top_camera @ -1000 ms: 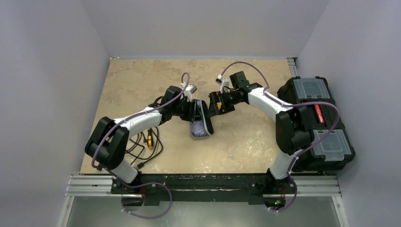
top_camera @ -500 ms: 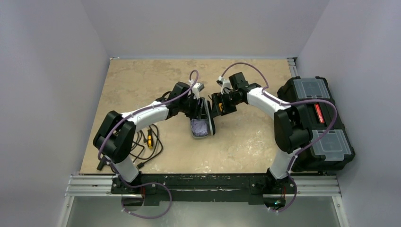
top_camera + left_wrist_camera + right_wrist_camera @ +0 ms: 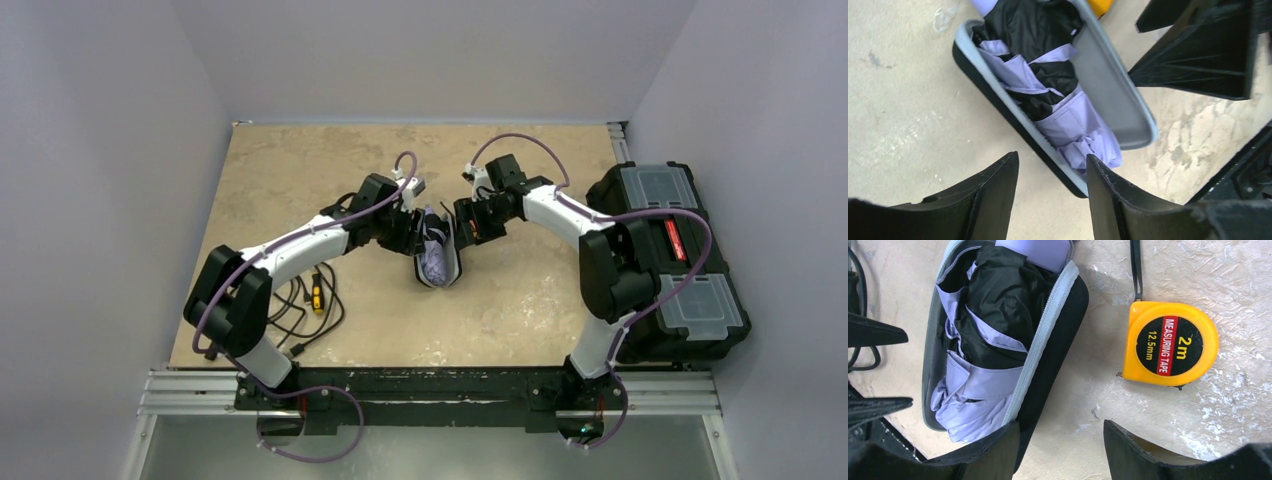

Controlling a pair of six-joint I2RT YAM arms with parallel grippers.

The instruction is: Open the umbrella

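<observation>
Umbrella (image 3: pixel 973 385) nudged right, measuring tape beside case (image 3: pixel 1058 340)

Two arms rise from one black base bar (image 3: pixel 425 385). The left arm (image 3: pixel 300 250) and right arm (image 3: pixel 560 215) look alike, with white shells on the long links and bulky black joints.

A purple cable (image 3: pixel 520 135) runs along each arm away from the base bar, and a further loop (image 3: pixel 310 458) hangs below the bar. A small white camera box (image 3: pixel 412 186) sits at each arm's end farthest from the bar. A red-orange light (image 3: pixel 583 432) shows just below the bar's right end.

The left gripper (image 3: pixel 1053 170) and right gripper (image 3: pixel 1063 432) have matte black, wedge-shaped fingers (image 3: pixel 993 195) with rough edges and ribbed triangular outer faces.
</observation>
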